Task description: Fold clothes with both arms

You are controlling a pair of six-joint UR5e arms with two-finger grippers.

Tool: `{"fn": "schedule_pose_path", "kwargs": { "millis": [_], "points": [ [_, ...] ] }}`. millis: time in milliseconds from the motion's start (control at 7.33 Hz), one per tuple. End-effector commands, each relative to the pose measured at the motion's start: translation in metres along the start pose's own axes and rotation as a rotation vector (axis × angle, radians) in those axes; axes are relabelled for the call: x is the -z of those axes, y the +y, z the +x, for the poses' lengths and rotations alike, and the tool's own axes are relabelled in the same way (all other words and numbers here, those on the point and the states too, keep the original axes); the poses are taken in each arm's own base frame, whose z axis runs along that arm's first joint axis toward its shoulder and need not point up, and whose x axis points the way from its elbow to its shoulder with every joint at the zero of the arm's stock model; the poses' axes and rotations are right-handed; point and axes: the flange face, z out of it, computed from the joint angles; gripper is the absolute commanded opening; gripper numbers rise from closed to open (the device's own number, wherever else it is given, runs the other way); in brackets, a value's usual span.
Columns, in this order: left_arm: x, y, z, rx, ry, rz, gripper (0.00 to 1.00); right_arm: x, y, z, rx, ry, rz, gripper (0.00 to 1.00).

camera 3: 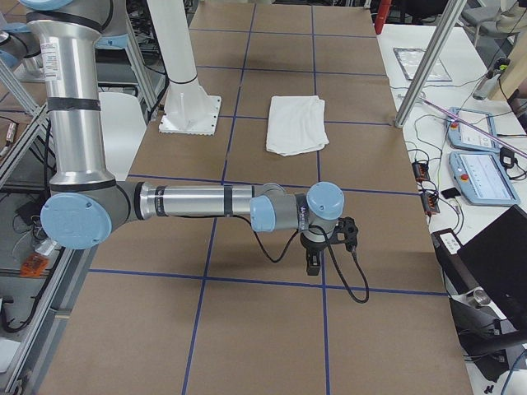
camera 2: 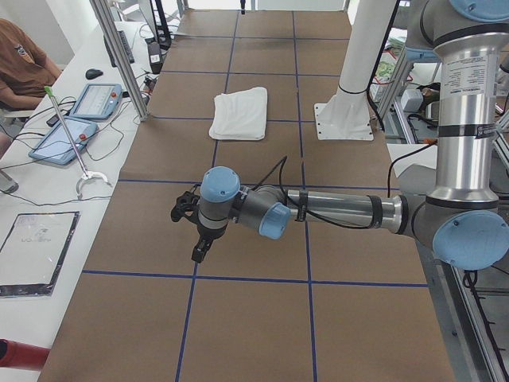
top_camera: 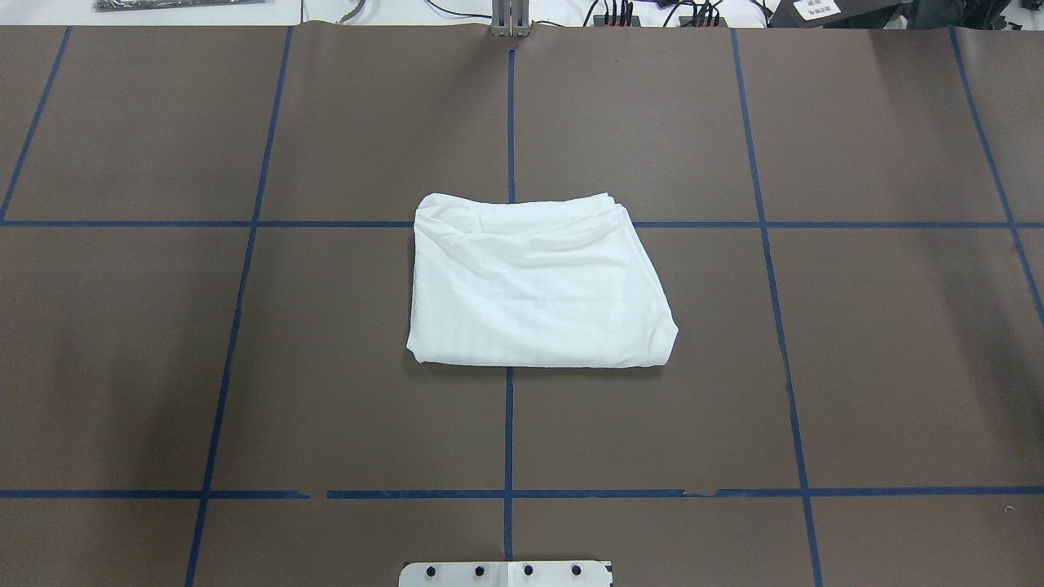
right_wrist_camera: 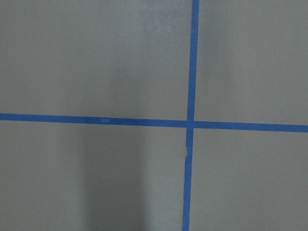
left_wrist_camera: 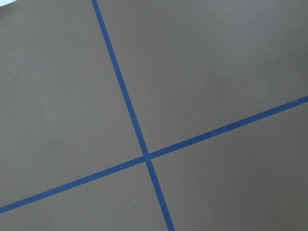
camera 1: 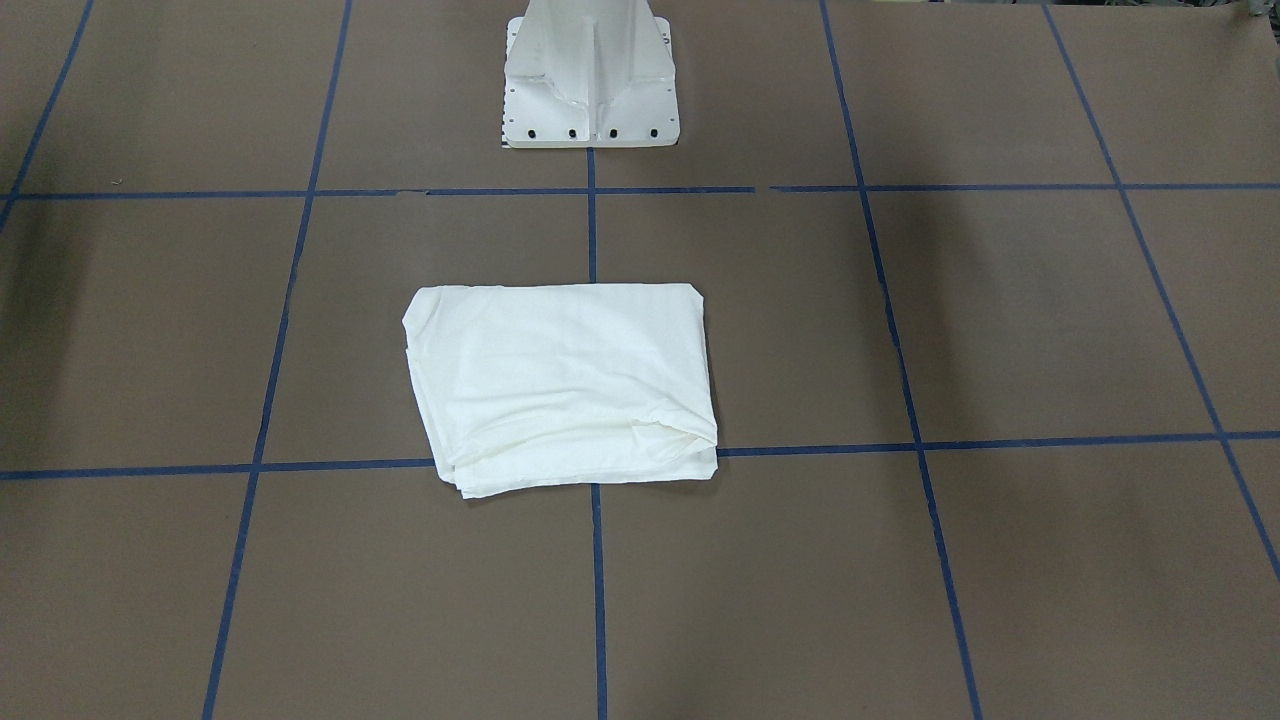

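Observation:
The white shirt (top_camera: 534, 285) lies folded into a compact rectangle at the middle of the brown table; it also shows in the front view (camera 1: 565, 385), the exterior left view (camera 2: 241, 112) and the exterior right view (camera 3: 296, 123). No text or collar shows. My left gripper (camera 2: 199, 253) hangs over bare table far from the shirt. My right gripper (camera 3: 314, 265) hangs over bare table at the opposite end. Each shows only in a side view, so I cannot tell whether it is open or shut. Neither touches the shirt.
The white pedestal base (camera 1: 590, 75) stands behind the shirt on the robot's side. Blue tape lines (top_camera: 509, 122) grid the table. Operator tablets (camera 2: 79, 119) and cables lie on the white bench beside the table. Both wrist views show only brown surface with a tape crossing (left_wrist_camera: 146, 157).

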Motion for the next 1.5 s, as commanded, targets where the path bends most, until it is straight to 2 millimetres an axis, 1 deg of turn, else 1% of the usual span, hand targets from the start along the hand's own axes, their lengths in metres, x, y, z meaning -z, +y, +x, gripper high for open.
{"fn": "schedule_pose_path", "kwargs": {
  "millis": [0,136,409,682,818,1364],
  "points": [
    [-0.01,0.006,-0.009,0.017,0.0,-0.019,1.0,-0.006,-0.001,-0.002,0.005,0.005,-0.009,1.0],
    [-0.013,0.009,-0.011,0.022,0.0,-0.026,1.0,-0.002,-0.009,-0.011,0.024,0.004,0.002,1.0],
    [-0.012,0.007,-0.01,0.019,0.005,-0.022,1.0,-0.001,-0.01,-0.017,0.036,0.003,0.005,1.0],
    [-0.008,0.001,-0.001,0.011,0.063,-0.011,1.0,0.0,-0.01,-0.017,0.036,0.003,0.007,1.0],
    [-0.008,0.002,-0.001,0.012,0.063,-0.012,1.0,-0.004,-0.012,-0.013,0.029,0.008,-0.001,1.0],
    [-0.006,-0.005,0.004,0.008,0.079,-0.006,1.0,0.001,-0.018,-0.018,0.036,0.01,0.01,1.0]
  ]
}}
